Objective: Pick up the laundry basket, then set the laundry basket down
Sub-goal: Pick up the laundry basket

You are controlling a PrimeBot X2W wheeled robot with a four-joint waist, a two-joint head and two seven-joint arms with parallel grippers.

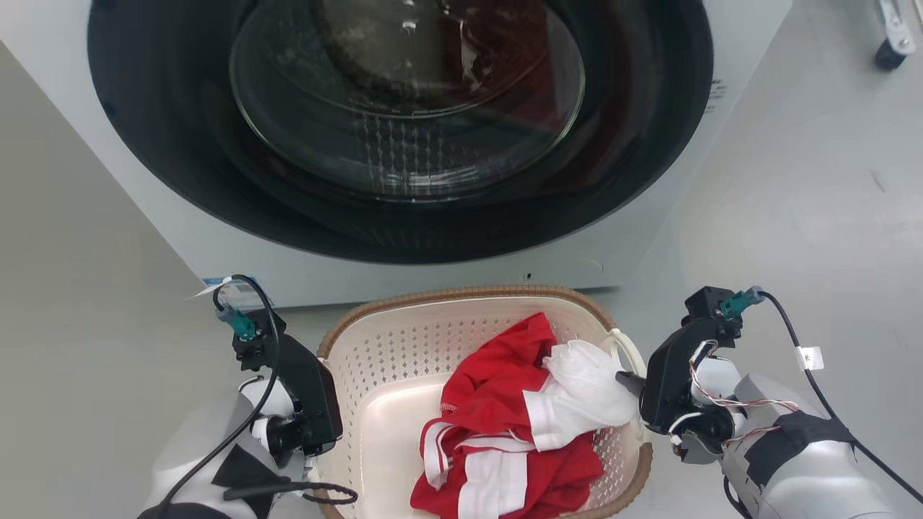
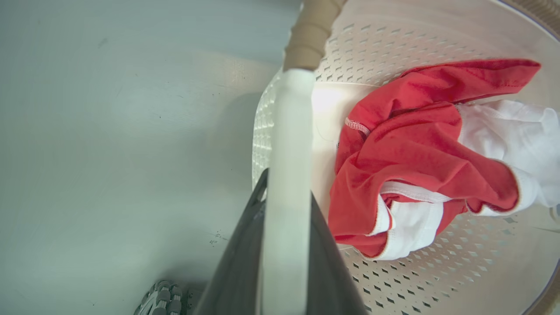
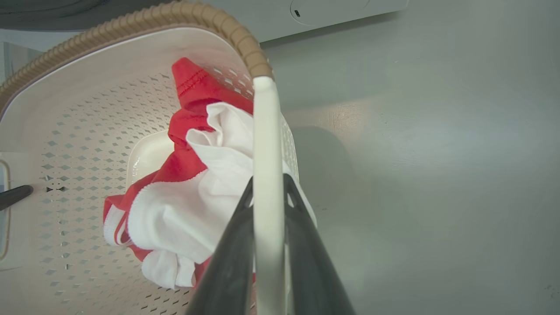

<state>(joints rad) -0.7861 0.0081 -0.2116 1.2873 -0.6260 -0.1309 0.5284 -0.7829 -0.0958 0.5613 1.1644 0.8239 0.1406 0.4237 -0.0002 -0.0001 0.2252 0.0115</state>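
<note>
Head view: one basket (image 1: 461, 294) lies near, just in front of one washer (image 1: 216, 238), whose round dark door (image 1: 404, 108) is shut. The basket sits between the two end effectors. It holds a heap of red-and-white clothes (image 1: 505, 375); the number of pieces cannot be told.

Left wrist view: the left end effector (image 2: 286, 188) is clenched, grasping the basket by its white left handle (image 2: 288, 144), one dark finger on either side of the handle.

Right wrist view: the right end effector (image 3: 267, 179) is likewise clenched on the white right handle (image 3: 266, 131). This view also shows a dark fingertip (image 3: 13, 197) at the basket's far wall.

The grey floor (image 1: 793, 180) surrounds the basket, and one castor (image 1: 890, 50) stands far right. Whether the basket touches the floor cannot be told.
</note>
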